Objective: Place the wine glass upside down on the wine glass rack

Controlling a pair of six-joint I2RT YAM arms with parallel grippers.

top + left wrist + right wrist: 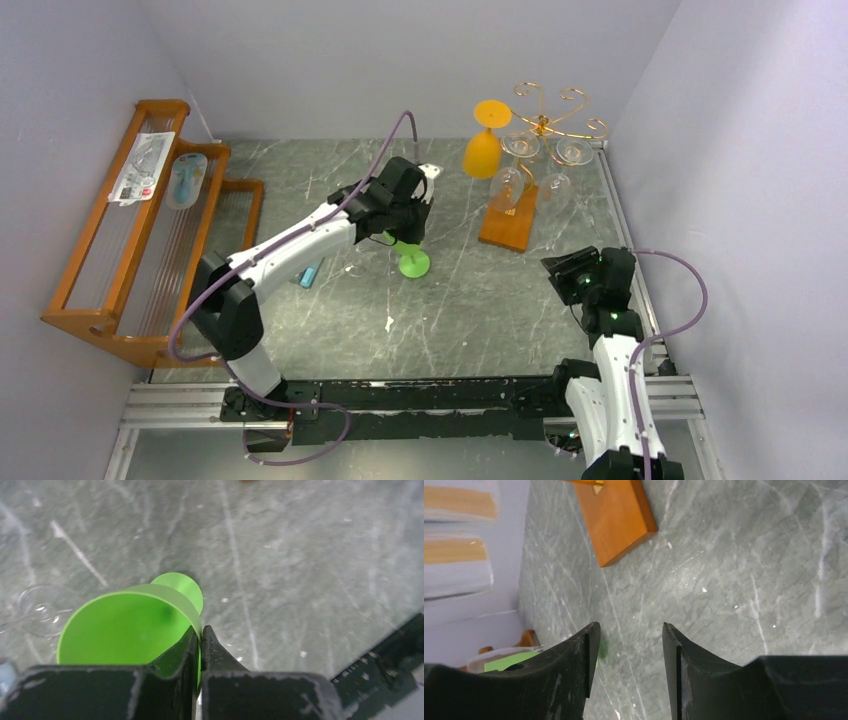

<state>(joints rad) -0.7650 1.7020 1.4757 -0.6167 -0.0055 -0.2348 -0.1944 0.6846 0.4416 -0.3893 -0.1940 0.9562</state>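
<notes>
A green plastic wine glass [411,261] stands upright at the table's middle, bowl up and foot down; I cannot tell whether the foot touches the table. My left gripper [404,222] is shut on its rim. In the left wrist view the gripper [201,630] pinches the wall of the green bowl [125,627], one finger inside and one outside. The gold wire wine glass rack [546,122] stands at the back right on its orange-brown base [508,216]. My right gripper [566,277] is open and empty near the right edge; in its wrist view [630,630] the base [616,517] lies ahead.
An orange glass [484,143] and several clear glasses [545,165] hang upside down on the rack. A clear glass [42,610] stands on the table left of the green one. A large slatted wooden rack [130,235] stands along the left wall.
</notes>
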